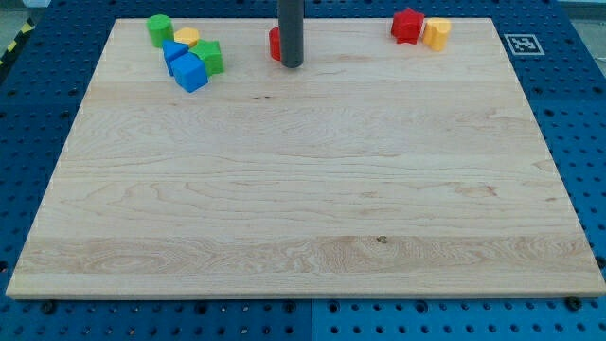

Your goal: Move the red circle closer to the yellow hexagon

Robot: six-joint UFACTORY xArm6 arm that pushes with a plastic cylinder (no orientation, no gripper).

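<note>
Peeking from behind my tip (292, 64), red circle (274, 44) is mostly hidden; no jaws visible.

You see a counter (303, 208) of pale, smooth, matt wood with visible grain; the rod (291, 28) looks dark, matt and smooth.

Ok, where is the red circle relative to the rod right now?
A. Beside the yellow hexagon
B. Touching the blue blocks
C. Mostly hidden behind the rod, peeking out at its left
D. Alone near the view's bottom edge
C: the red circle shows only as a sliver to the view's left of my tip, near the board's top edge.
</note>
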